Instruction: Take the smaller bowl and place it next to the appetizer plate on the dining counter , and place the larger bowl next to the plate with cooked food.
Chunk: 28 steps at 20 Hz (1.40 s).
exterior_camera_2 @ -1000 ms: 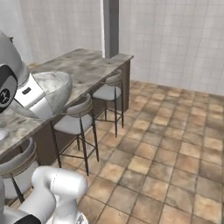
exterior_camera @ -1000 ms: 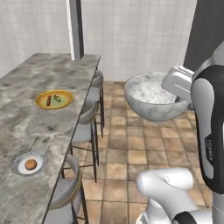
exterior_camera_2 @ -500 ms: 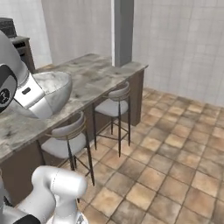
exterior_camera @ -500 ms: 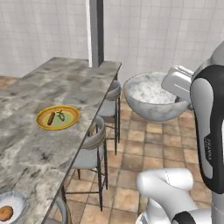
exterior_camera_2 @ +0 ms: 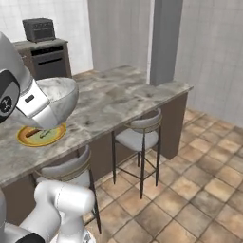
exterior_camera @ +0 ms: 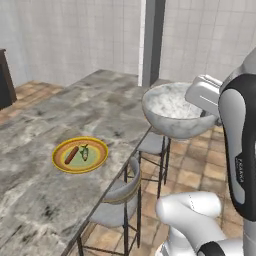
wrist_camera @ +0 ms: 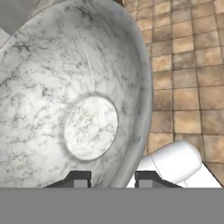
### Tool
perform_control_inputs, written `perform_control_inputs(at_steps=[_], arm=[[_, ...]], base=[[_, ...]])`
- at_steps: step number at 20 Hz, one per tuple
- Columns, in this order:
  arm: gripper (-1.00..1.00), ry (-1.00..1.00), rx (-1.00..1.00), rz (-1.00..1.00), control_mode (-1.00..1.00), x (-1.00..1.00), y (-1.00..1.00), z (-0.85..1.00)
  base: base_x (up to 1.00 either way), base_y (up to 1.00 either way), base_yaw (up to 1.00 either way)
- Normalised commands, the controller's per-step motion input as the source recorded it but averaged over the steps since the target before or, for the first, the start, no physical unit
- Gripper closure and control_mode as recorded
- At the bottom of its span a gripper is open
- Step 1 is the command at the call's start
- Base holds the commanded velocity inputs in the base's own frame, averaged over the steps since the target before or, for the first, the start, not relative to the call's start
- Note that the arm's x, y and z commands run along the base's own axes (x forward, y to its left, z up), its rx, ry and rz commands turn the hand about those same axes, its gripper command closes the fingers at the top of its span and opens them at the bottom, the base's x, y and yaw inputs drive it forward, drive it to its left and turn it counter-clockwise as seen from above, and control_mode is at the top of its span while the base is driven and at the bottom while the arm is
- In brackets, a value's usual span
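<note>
My gripper (wrist_camera: 108, 177) is shut on the rim of the larger bowl (wrist_camera: 65, 100), a wide grey-white marbled bowl. I carry it in the air beside the dining counter (exterior_camera: 60, 115), above the stools. The bowl (exterior_camera: 172, 112) hangs to the right of the counter's edge, with the hand (exterior_camera: 204, 95) at its right rim. From the other side the bowl (exterior_camera_2: 59, 97) hovers over the near counter edge. The plate with cooked food (exterior_camera: 80, 155) lies on the counter, yellow-orange with greenish-brown food (exterior_camera_2: 42, 135). The smaller bowl and the appetizer plate are out of view.
Two stools (exterior_camera: 117, 197) (exterior_camera_2: 137, 135) stand tucked along the counter's side. A grey pillar (exterior_camera_2: 163, 40) rises at the counter's far end. A toaster (exterior_camera_2: 39, 29) sits on a drawer counter behind. Tiled floor (exterior_camera_2: 199, 190) lies open to the right.
The whole scene has shifted as the base drove along the counter. The yellow-orange plate now sits nearer, and the small white plate has left the picture. The bowl stays in my grip.
</note>
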Motion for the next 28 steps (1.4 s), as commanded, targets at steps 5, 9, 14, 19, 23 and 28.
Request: perform_control_inputs(at_steps=[5,9,14,19,23,28], arm=[[1.00,0.00,0.00,0.00,1.00,0.00,0.00,0.00],[1.00,0.00,0.00,0.00,1.00,0.00,0.00,0.00],[1.00,0.00,0.00,0.00,1.00,0.00,0.00,0.00],[1.00,0.00,0.00,0.00,1.00,0.00,0.00,0.00],[1.00,0.00,0.00,0.00,1.00,0.00,0.00,0.00],[1.00,0.00,0.00,0.00,1.00,0.00,0.00,0.00]], base=[[0.98,0.05,0.40],[0.88,0.12,0.38],[0.55,0.04,0.39],[0.33,0.00,0.43],[0.28,-0.02,0.51],[0.38,0.00,0.50]])
